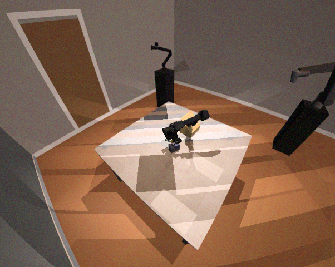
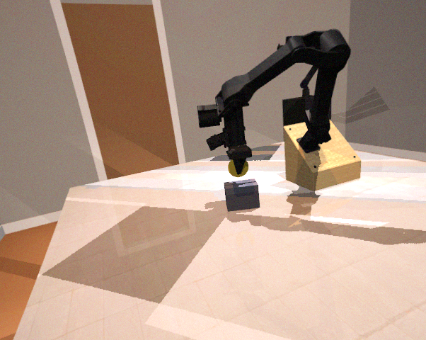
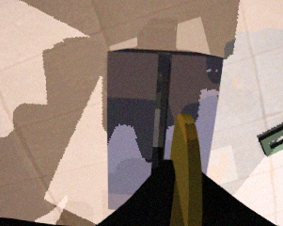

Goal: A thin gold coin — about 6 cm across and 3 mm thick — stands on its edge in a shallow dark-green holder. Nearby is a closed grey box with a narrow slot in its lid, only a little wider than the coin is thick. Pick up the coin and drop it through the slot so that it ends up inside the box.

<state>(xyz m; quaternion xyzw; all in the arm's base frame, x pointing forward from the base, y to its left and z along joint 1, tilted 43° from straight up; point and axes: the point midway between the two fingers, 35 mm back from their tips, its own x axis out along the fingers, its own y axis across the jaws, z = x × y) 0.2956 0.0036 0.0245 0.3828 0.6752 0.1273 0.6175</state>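
The coin [image 2: 245, 168] [image 3: 193, 165] is pinched in my end effector [image 2: 238, 172] [image 3: 174, 169], whose fingers are nearly shut, with just the coin's thickness between them. I hold it upright on edge, in the air above the box [image 1: 173, 147] [image 2: 242, 197] [image 3: 132, 155], touching neither lid nor bench [image 1: 196, 201] [image 2: 242, 285] [image 3: 75, 165]. In my wrist view the coin shows edge-on, to the right of the slot [image 3: 163, 94] and leaning slightly against its line. The box stands closed on the bench. Off to the right in that view lies the green holder [image 3: 269, 146], partly cut off by the frame. My arm [image 1: 187, 122] [image 2: 268, 69] reaches down from a slanted wooden base [image 1: 183, 132] [image 2: 339, 174].
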